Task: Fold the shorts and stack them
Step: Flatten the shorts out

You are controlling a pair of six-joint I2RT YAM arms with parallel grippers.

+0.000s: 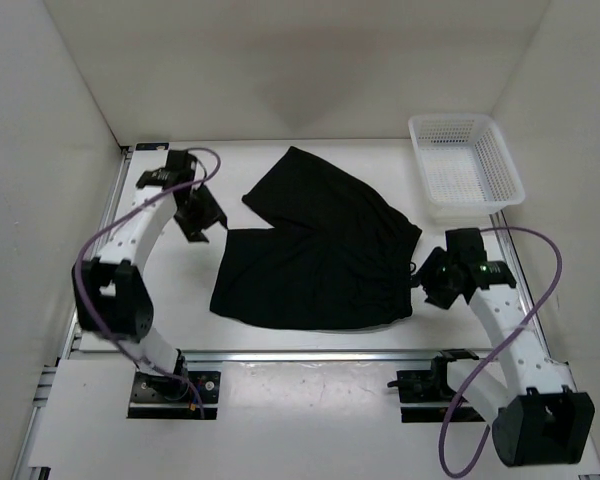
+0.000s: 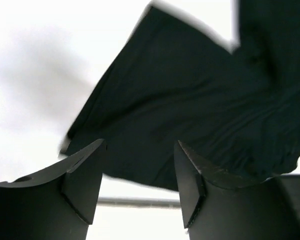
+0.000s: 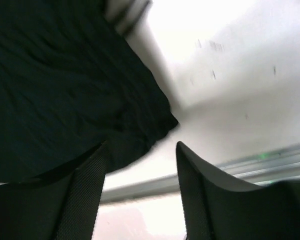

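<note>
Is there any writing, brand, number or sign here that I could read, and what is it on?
No text can be read.
The shorts and basket are plain.
Faint dark marks on the table in the right wrist view are too blurred to tell whether they are writing.
</note>
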